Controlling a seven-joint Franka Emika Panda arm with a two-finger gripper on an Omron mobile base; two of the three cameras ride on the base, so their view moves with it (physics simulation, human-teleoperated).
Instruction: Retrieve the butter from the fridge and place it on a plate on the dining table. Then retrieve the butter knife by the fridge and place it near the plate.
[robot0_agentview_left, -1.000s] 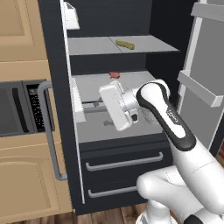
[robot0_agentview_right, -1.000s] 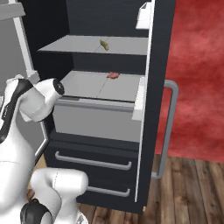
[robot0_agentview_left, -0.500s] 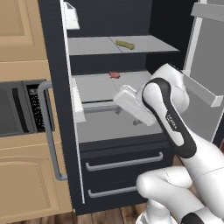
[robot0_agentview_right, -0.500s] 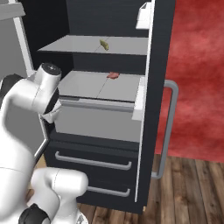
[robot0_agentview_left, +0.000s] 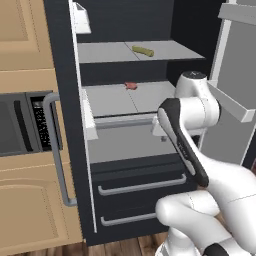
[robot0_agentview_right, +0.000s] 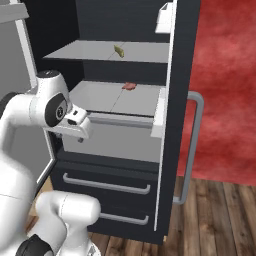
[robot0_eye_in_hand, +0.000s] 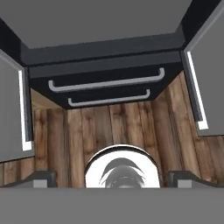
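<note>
The black fridge (robot0_agentview_left: 65, 100) (robot0_agentview_right: 180, 75) stands with both doors swung wide. On its upper shelf lies the butter (robot0_agentview_left: 143, 50) (robot0_agentview_right: 118, 50), a slim olive-yellow stick. My gripper (robot0_agentview_left: 161, 134) (robot0_agentview_right: 79, 135) hangs well below it, in front of the lower shelf's edge, and points down. In the hand view the fingertips (robot0_eye_in_hand: 40, 177) stand far apart over the wooden floor, open and with nothing between them. The plate, the dining table and the butter knife are out of view.
A small red food item (robot0_agentview_left: 130, 85) (robot0_agentview_right: 129, 86) rests on the lower shelf. Two black drawers with grey handles (robot0_agentview_left: 140, 185) (robot0_agentview_right: 105, 185) (robot0_eye_in_hand: 105, 83) sit beneath. A black microwave (robot0_agentview_left: 20, 125) is set in tan cabinets at the left. The door's long grey handle (robot0_agentview_left: 55, 150) (robot0_agentview_right: 192, 150) juts out.
The hand has swung from facing the lower shelf over to the right and turned down towards the floor. The jaws stayed open and the things on the shelves did not move.
</note>
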